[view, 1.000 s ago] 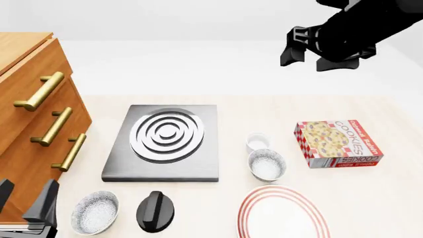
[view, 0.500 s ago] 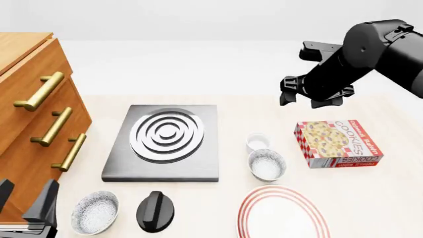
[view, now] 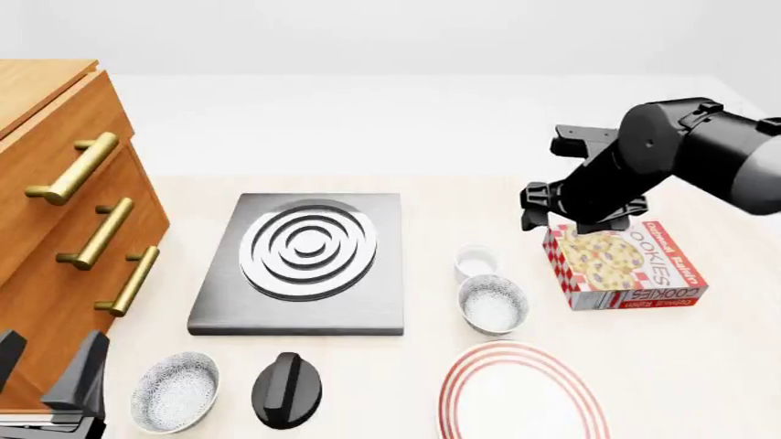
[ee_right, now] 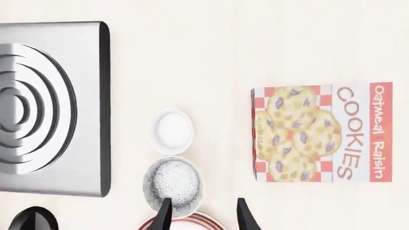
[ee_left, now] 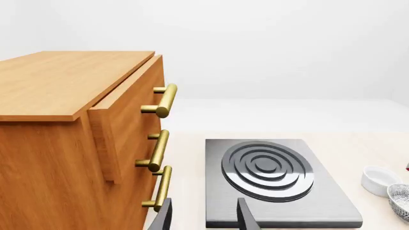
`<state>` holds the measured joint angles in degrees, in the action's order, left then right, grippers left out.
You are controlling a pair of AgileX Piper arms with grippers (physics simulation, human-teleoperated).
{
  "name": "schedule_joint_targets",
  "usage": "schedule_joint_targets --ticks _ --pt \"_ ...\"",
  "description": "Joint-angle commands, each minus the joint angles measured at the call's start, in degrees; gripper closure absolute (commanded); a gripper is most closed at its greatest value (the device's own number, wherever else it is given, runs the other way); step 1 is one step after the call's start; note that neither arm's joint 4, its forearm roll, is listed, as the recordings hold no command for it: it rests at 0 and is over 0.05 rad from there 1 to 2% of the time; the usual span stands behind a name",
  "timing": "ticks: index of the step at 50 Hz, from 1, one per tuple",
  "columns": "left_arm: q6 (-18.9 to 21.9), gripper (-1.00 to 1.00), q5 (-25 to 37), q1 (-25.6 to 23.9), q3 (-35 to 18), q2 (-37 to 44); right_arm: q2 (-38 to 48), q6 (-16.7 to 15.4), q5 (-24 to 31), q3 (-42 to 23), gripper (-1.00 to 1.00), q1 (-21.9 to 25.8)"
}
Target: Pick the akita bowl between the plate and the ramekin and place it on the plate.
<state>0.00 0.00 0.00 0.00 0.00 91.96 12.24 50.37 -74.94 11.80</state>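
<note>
In the left wrist view, the left tool (ee_left: 203,215) is being shown with its two dark fingers parted and nothing between them, pointed at the grey stove slab (ee_left: 275,179) beside the wooden drawer cabinet (ee_left: 76,134); the ramekin (ee_left: 380,180) and a sliver of the akita bowl (ee_left: 400,201) are being caught at the frame's edge. In the front view, the akita bowl (view: 493,304) is being seen upright on the surface (view: 720,366), between the ramekin (view: 475,262) just beyond it and the plate (view: 525,393) just in front of it, apart from both as far as can be judged. The right tool (view: 573,208) is being held above the cookie box (view: 625,265), released and empty. A second speckled bowl (view: 175,391) and a black knob (view: 288,390) are lying near the left tool (view: 49,380). In the right wrist view, the right tool (ee_right: 203,213) is being shown open, the akita bowl (ee_right: 172,183) lying just off one finger. The bowl is being judged rigid, light and smooth, likely slippery and breakable; a pinch across its rim wall, one finger inside and one outside, is being judged the surest hold.
</note>
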Motion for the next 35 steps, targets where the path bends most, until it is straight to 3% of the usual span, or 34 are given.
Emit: schedule_joint_targets --ticks 1,22,35 --pt "0.0 -1.00 0.0 0.0 0.0 0.0 0.5 -0.2 -3.1 3.9 -1.00 -0.4" --pt "0.0 -1.00 0.0 0.0 0.0 0.0 3.0 5.1 -7.3 5.9 -1.00 2.8" --pt "0.0 -1.00 0.0 0.0 0.0 0.0 5.7 5.6 -10.8 8.2 -1.00 2.7"
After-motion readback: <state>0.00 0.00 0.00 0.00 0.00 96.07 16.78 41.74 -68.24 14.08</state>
